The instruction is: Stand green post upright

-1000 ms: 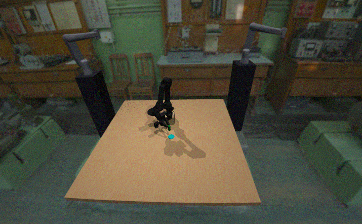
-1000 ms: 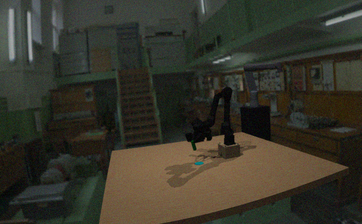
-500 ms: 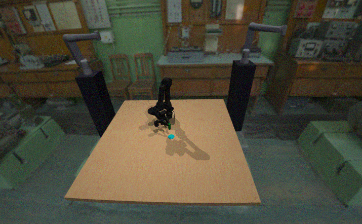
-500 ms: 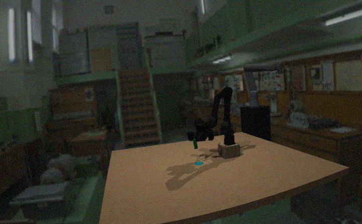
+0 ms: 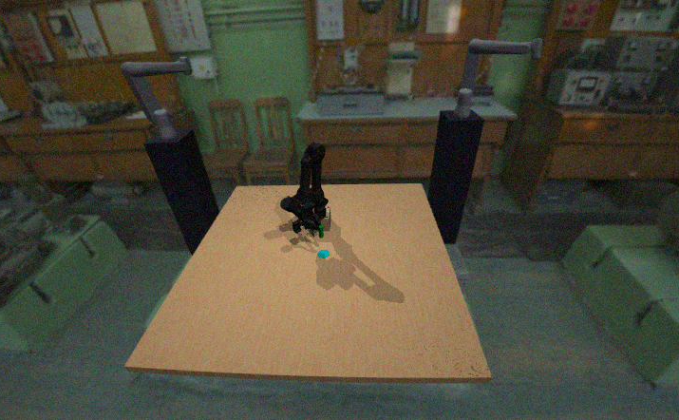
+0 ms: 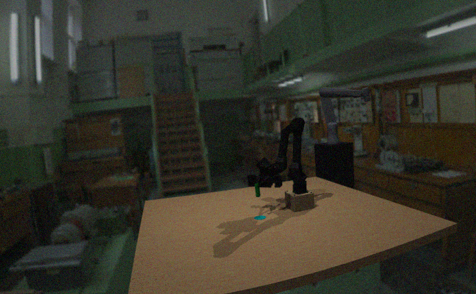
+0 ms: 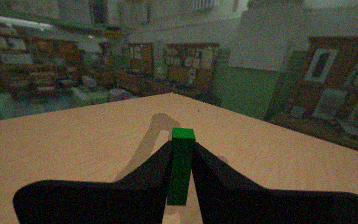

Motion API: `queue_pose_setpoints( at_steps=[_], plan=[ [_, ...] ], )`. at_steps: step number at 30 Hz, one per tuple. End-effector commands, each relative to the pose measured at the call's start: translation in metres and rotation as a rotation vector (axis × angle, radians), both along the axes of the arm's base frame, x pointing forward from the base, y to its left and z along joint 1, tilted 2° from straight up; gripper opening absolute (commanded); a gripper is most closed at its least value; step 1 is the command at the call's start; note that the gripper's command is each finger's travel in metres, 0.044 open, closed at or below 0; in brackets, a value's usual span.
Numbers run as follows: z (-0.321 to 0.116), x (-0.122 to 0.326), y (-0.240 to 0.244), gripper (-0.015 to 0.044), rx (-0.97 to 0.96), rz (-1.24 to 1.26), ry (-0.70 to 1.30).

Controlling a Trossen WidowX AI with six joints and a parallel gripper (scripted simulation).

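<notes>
The green post (image 5: 321, 231) (image 6: 257, 190) (image 7: 181, 167) is held between the two black fingers of my gripper (image 7: 181, 146). In the top and exterior views it hangs about upright, its lower end in the air above the table. The cyan circle (image 5: 323, 254) (image 6: 260, 217) lies flat on the table, below the post's level. In the exterior view the post is nearly straight above it; in the top view the post shows a little behind it. The circle does not show in the wrist view. The fingertips are small and dark in the top and exterior views.
The wooden table (image 5: 300, 323) (image 6: 305, 248) carries the arm's base block (image 6: 299, 201) behind and to one side of the circle. Shadows of the arm fall across the table. Two dark pedestals (image 5: 182, 182) (image 5: 455, 172) with grey arms stand beyond the table's sides.
</notes>
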State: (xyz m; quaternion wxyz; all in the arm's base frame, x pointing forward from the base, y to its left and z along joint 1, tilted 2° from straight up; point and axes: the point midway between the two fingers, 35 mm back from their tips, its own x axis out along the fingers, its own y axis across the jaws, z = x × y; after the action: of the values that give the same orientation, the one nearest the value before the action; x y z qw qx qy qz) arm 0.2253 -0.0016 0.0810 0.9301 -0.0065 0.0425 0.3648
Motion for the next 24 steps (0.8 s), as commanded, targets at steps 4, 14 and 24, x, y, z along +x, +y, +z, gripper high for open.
queue_pose_setpoints(
  at_steps=[4,14,24],
  plan=[
    [0.0005,-0.0025,0.0015,0.0022,0.001,0.005,-0.012],
    [0.0005,-0.0025,0.0015,0.0022,0.001,0.005,-0.012],
    [-0.0087,0.0006,-0.0011,0.0022,-0.005,0.006,-0.017]
  ],
)
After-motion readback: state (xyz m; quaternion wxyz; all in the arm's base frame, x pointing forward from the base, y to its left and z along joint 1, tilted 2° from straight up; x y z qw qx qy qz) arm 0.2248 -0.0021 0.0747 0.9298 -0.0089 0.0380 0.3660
